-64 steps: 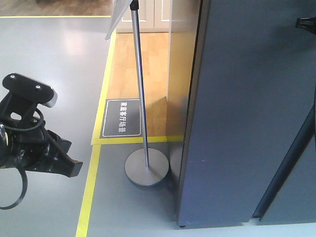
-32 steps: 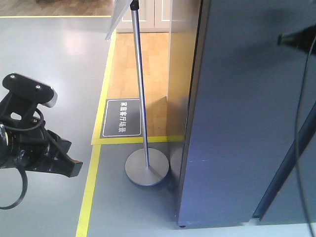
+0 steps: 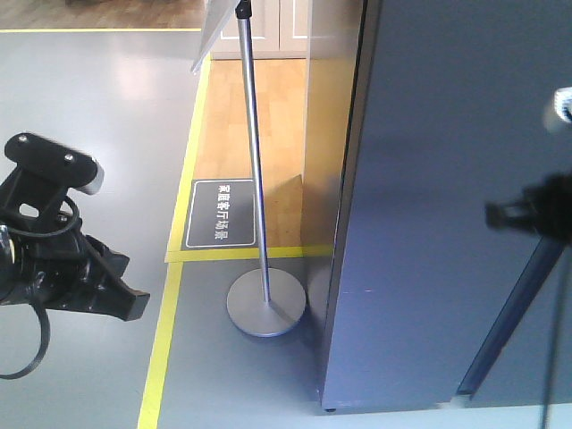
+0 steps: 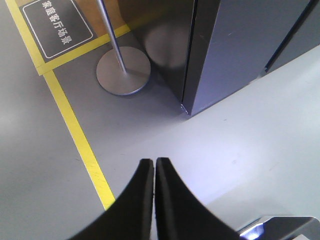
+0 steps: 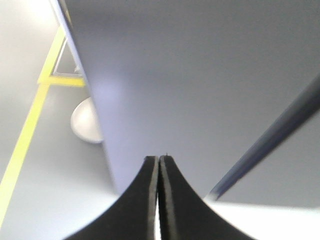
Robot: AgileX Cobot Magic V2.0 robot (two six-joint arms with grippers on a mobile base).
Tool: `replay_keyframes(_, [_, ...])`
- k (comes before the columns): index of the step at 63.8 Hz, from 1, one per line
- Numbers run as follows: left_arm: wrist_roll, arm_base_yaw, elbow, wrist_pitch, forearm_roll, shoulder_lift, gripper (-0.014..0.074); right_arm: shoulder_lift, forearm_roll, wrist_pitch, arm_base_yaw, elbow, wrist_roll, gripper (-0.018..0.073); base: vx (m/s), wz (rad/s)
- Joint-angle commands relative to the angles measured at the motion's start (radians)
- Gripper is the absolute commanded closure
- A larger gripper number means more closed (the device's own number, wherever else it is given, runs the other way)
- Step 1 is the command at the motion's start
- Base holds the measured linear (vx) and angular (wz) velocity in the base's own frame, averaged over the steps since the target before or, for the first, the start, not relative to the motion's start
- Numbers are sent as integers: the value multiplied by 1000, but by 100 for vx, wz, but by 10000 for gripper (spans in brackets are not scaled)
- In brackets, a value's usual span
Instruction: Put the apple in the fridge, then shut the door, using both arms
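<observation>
Door (image 3: 438, 223) flush against fridge (image 4: 165, 45). Left gripper (image 4: 154, 167) closed, empty, above floor (image 4: 240, 130). Right gripper (image 5: 159, 162) closed, empty, near door. Pole (image 3: 255, 170) far left.

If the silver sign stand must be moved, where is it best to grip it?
Probably the thin upright pole, approached from the open-floor side, away from the fridge; the round base is flat and wide.
</observation>
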Motion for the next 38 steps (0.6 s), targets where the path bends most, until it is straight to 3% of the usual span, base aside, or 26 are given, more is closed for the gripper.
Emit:
replay_keyframes(1, [-12, 1, -21, -43, 3, -22, 603, -127, 9, 21, 19, 36, 34, 563, 0, 0])
replay_keyframes(23, [-12, 1, -21, -43, 3, -22, 603, -500, 52, 364, 20, 171, 5, 563, 0, 0])
replay_keyframes(38, [-12, 1, -21, -43, 3, -22, 603, -663, 195, 538, 20, 184, -110, 563, 0, 0])
